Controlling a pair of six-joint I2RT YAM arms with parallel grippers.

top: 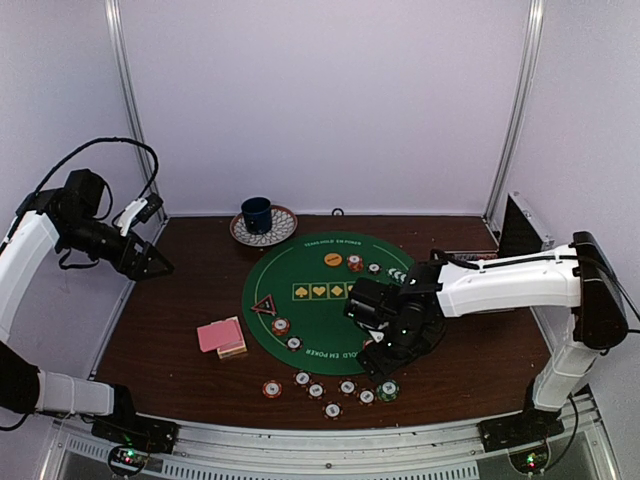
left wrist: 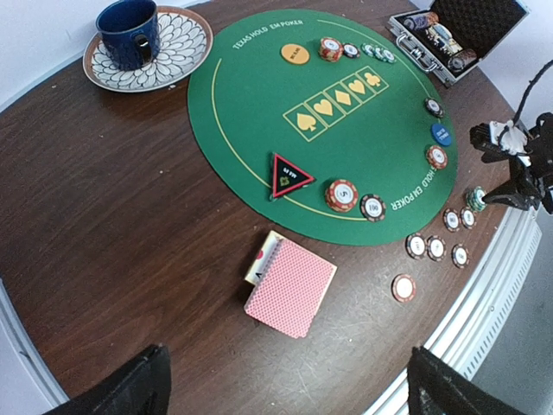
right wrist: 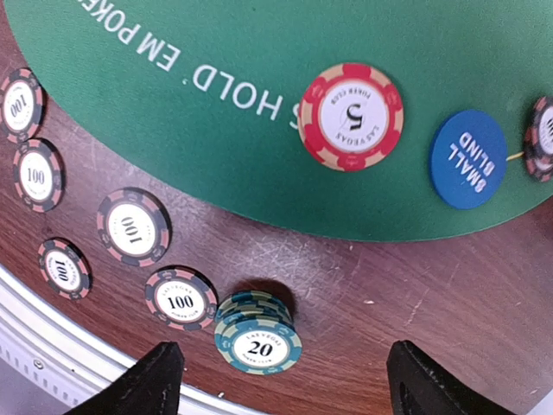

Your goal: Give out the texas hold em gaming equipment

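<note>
A pink-backed card deck [top: 221, 336] [left wrist: 291, 286] lies on the table left of the green mat [top: 305, 268]. On the mat are a red-edged triangle marker [top: 264, 305] [left wrist: 289, 175], a yellow disc [top: 333, 259], a blue disc [right wrist: 468, 158] and a red 5 chip [right wrist: 352, 116]. A short stack of green 20 chips [right wrist: 257, 333] [top: 388, 390] stands on the wood by the front edge. My right gripper [top: 383, 362] [right wrist: 285, 389] is open just above that stack, which sits between the fingers. My left gripper [top: 150, 262] [left wrist: 289, 393] is open and empty, high at the far left.
Several black 100 chips [right wrist: 132, 226] [top: 333, 410] lie in a loose row left of the green stack. A blue cup on a patterned saucer [top: 257, 213] stands at the back. The open black case [left wrist: 449, 39] holds chips at the right. The metal front rail [right wrist: 52, 363] is close.
</note>
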